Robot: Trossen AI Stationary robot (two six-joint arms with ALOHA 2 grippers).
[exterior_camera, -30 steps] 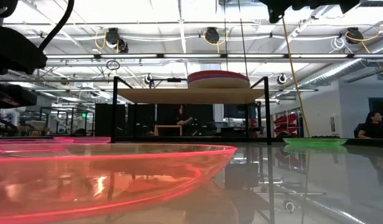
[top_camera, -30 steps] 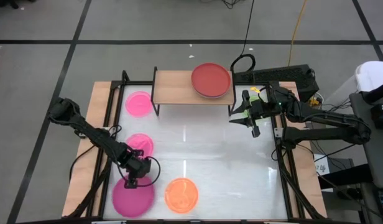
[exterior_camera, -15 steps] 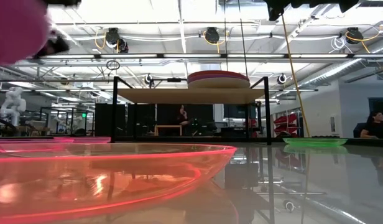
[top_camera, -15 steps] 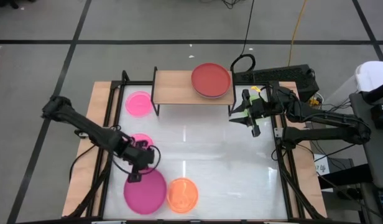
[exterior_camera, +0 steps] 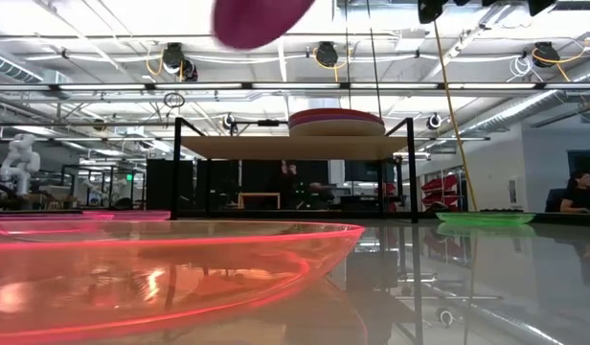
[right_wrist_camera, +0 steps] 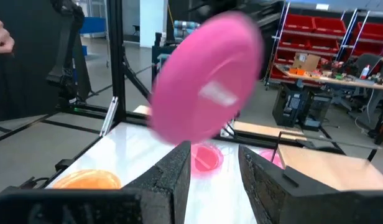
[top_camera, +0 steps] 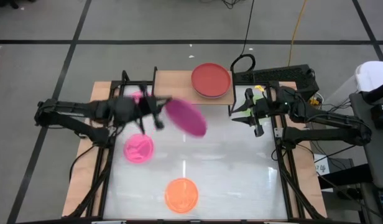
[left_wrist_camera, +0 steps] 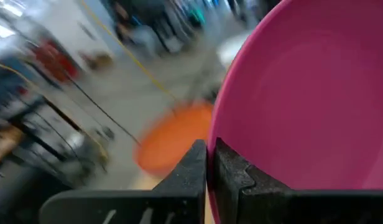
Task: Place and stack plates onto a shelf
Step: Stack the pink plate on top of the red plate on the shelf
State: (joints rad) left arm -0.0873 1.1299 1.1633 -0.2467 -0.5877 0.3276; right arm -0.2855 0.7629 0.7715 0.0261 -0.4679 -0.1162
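left hand (left_wrist_camera: 211, 163): clamped on magenta plate (left_wrist_camera: 309, 99) rim | red plate (left_wrist_camera: 170, 140) beyond, blurred

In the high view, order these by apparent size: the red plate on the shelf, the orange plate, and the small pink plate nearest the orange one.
1. Red plate, largest.
2. Orange plate.
3. Small pink plate, only slightly smaller than the orange one; nearly alike.

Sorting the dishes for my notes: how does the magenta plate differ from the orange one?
The magenta plate is opaque, tilted in the air, pinched at its rim by the shut left hand. The orange plate is see-through, smaller, and lies flat on the table with nothing holding it. Both are round.
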